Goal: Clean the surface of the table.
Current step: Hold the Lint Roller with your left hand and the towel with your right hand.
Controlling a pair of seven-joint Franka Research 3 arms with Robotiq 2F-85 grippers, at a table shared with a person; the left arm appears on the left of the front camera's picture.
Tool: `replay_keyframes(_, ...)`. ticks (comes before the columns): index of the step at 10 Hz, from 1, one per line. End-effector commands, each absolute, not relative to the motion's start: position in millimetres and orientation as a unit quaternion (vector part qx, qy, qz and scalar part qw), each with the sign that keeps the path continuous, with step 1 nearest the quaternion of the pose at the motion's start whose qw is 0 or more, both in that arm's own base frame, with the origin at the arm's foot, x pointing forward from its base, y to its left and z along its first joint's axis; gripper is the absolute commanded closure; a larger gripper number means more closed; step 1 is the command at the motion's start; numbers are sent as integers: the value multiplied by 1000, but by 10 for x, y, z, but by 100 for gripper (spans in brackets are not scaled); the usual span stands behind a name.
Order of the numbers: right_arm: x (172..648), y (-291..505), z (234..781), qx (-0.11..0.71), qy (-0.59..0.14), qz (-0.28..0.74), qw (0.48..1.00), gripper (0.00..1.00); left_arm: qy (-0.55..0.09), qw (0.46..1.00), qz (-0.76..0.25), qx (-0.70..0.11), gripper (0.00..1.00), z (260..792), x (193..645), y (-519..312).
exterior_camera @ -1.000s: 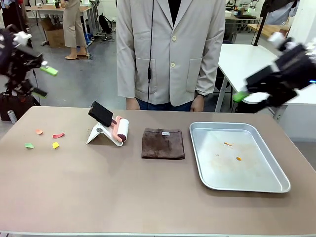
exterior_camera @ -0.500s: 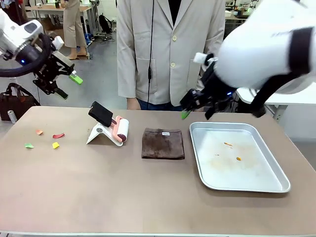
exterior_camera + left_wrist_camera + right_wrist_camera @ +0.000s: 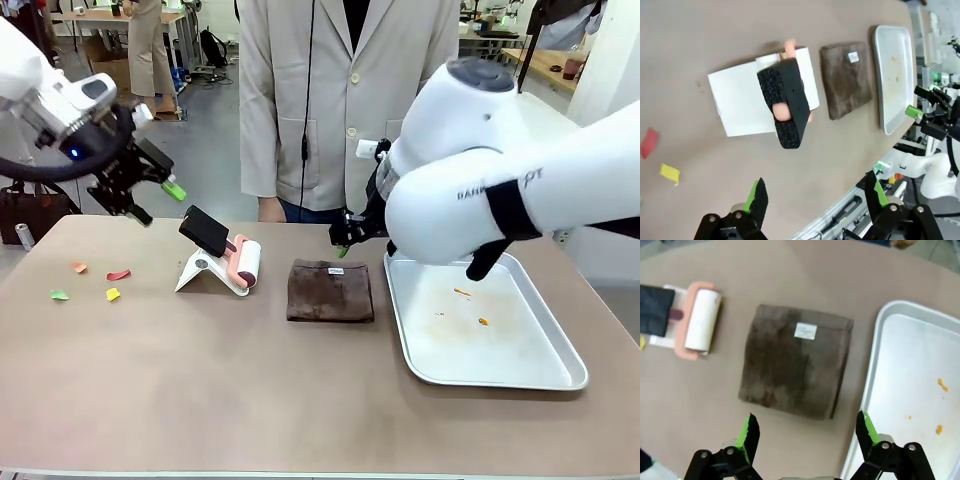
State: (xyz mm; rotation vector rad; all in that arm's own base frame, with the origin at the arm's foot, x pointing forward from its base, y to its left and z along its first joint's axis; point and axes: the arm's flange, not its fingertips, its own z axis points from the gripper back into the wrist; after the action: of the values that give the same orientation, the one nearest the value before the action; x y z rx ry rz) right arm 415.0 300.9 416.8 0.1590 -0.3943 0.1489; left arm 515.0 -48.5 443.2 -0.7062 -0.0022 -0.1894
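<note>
- Brownish-taupe bench (image 3: pixel 200 390) is seen filling the foreground, and a person in a pale jacket (image 3: pixel 345 100) is stood at its far edge, with grey workshop floor (image 3: pixel 205 150) behind.
- Left fingers (image 3: pixel 758 199) are spread wide, with nothing gripped and nothing touched. They are hung in the air over the bench's far left side, near the lint roller (image 3: pixel 246 262).
- Right fingers (image 3: pixel 749 432) are also parted wide and empty. They are poised well above the bench, near the folded brown cloth (image 3: pixel 330 290), and no contact can be made out.
- The lint roller is propped on a white stand (image 3: pixel 200 272), just left of the cloth.
- A metal tray (image 3: pixel 500 378) is laid to the right of the cloth, and orange crumbs (image 3: pixel 462 292) are scattered inside it.
- Coloured paper scraps (image 3: pixel 113 294) are strewn on the bench's left side, apart from the stand.
</note>
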Motion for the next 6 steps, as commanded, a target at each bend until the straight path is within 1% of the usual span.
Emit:
replay_keyframes(1,4304,3206,4009,63,-200,46,977,0,-10,935,-60,-350,0,4271,5042,-682)
replay_keyframes(3,4377,3199,3902,68,-181,16,981,0,-31,938,-38,-344,0,4197,5051,-760)
replay_keyframes(5,4370,3092,3918,90,-162,-10,983,0,-23,943,-23,-331,0,4057,5098,-723)
replay_keyframes(6,4327,3031,3867,73,-176,28,981,0,-13,947,-14,-322,0,4025,5111,-686)
